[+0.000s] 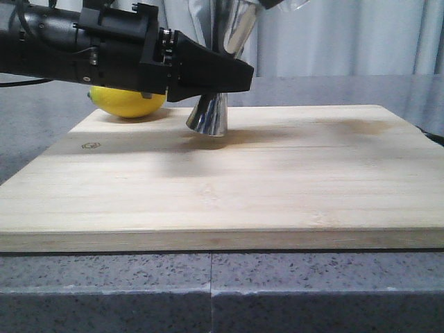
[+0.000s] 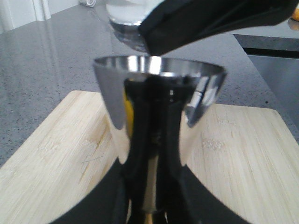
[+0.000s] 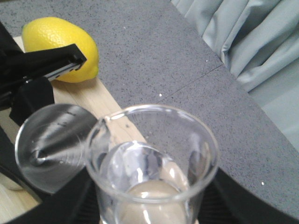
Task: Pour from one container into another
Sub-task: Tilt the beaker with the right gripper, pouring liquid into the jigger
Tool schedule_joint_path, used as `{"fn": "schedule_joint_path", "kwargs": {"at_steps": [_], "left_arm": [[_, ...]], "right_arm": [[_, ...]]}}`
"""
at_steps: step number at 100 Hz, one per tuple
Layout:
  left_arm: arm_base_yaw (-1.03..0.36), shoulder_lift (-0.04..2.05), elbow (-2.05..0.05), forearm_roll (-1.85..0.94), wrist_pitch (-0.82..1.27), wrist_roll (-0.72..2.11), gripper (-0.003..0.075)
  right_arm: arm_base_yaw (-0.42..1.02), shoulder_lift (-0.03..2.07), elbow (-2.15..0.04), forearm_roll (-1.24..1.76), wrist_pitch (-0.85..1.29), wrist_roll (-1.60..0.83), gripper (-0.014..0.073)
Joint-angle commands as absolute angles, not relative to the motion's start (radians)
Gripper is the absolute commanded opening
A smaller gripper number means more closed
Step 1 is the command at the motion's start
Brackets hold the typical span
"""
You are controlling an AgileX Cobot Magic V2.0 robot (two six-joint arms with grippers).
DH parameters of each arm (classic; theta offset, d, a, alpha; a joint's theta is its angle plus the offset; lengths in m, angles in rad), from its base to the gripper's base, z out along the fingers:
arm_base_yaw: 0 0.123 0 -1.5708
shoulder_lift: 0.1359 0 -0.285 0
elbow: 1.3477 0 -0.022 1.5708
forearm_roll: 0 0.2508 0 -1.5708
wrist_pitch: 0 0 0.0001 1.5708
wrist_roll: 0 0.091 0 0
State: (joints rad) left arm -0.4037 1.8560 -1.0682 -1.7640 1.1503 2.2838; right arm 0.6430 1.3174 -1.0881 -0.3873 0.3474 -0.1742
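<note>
The steel jigger (image 1: 208,116) stands at the back of the wooden board (image 1: 229,187), its base down at the board surface. My left gripper (image 1: 232,76) is shut on its narrow waist; from the left wrist, the upper cone (image 2: 159,93) fills the view above the fingers (image 2: 135,186). The clear glass beaker (image 3: 154,163) is held in my right gripper (image 3: 154,207), shut on it. It hangs just above and beside the jigger's open mouth (image 3: 51,144), pouring lip toward it. In the front view only a sliver of beaker (image 1: 300,5) shows at the top edge. Its base (image 2: 125,21) hovers over the jigger's far rim.
A yellow lemon (image 1: 128,103) lies on the board's back left corner, behind the left arm (image 1: 83,41). The board rests on a grey speckled counter (image 1: 208,291). Pale curtains (image 3: 252,42) hang behind the counter.
</note>
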Motion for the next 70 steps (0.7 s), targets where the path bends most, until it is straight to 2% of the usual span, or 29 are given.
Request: {"fn": "schedule_joint_path", "kwargs": {"at_steps": [1, 70], "left_arm": [[-0.414, 1.810, -1.097, -1.851, 1.260, 2.280, -0.0019], [-0.414, 1.810, -1.097, -1.851, 1.260, 2.280, -0.0019]], "right_arm": [[0.645, 1.295, -1.138, -0.413, 0.300, -0.194, 0.0272], [0.646, 1.295, -1.166, -0.438, 0.382, -0.290, 0.0272]]}}
